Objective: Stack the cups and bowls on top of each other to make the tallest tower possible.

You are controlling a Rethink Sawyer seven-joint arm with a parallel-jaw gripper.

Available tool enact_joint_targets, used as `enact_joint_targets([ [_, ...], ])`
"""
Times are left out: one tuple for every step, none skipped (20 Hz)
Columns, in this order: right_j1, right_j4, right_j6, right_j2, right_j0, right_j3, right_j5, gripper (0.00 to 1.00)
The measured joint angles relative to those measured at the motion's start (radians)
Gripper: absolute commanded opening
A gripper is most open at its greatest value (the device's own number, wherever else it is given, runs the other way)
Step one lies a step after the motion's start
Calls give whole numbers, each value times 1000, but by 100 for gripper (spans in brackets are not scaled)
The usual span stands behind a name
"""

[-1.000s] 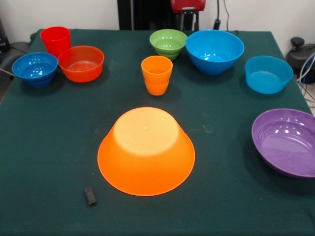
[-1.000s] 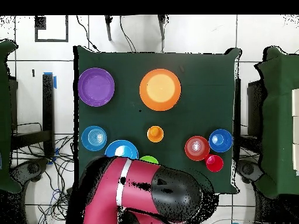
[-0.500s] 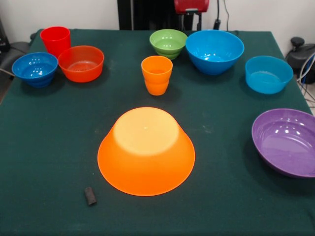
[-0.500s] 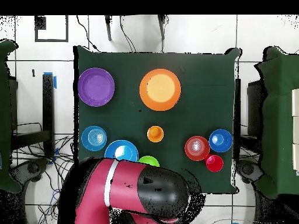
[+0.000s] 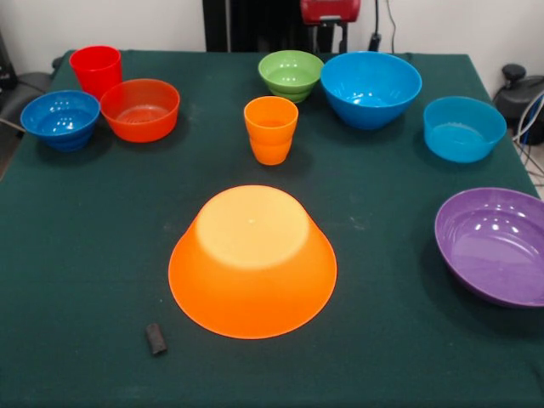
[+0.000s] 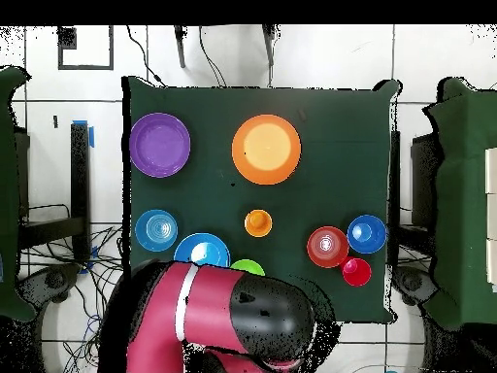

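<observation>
All cups and bowls stand apart on the green table. The large yellow-orange bowl (image 5: 252, 259) (image 6: 266, 149) lies upside down at the middle front. One purple bowl (image 5: 495, 244) (image 6: 159, 145), the light-blue bowl (image 5: 463, 127), the big blue bowl (image 5: 370, 87), the green bowl (image 5: 291, 74), the orange-red bowl (image 5: 140, 109) and the dark-blue bowl (image 5: 60, 118) sit upright. The orange cup (image 5: 271, 128) (image 6: 258, 222) and the red cup (image 5: 95, 70) (image 6: 356, 271) stand upright. The red arm (image 5: 330, 10) (image 6: 223, 321) is drawn back at the robot's edge. Its gripper is in view there.
A small dark block (image 5: 155, 337) lies near the front edge, left of the upside-down bowl. In the overhead view the arm's bulk overhangs the green bowl (image 6: 248, 266) and the big blue bowl (image 6: 202, 253). Cables and chairs lie beyond the table's sides.
The arm has swung a little sideways along the robot's edge of the table. No cup or bowl has moved.
</observation>
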Motion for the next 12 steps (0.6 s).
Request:
enact_joint_targets([
  [7, 0, 0, 0, -3, -3, 0, 100],
  [12, 0, 0, 0, -5, -5, 0, 100],
  [18, -1, 0, 0, -7, -7, -1, 100],
  [21, -5, 0, 0, -9, -7, -5, 100],
  [21, -6, 0, 0, -10, -7, -6, 100],
  [21, -8, 0, 0, -11, -8, -7, 100],
  [22, -11, 0, 0, -13, -8, -8, 100],
  [22, -13, 0, 0, -14, -9, -8, 100],
  [22, -17, 0, 0, -17, -10, -8, 100],
  [22, -21, 0, 0, -20, -11, -8, 100],
  [22, -26, 0, 1, -23, -12, -8, 100],
  [22, -34, 0, 2, -28, -14, -8, 100],
])
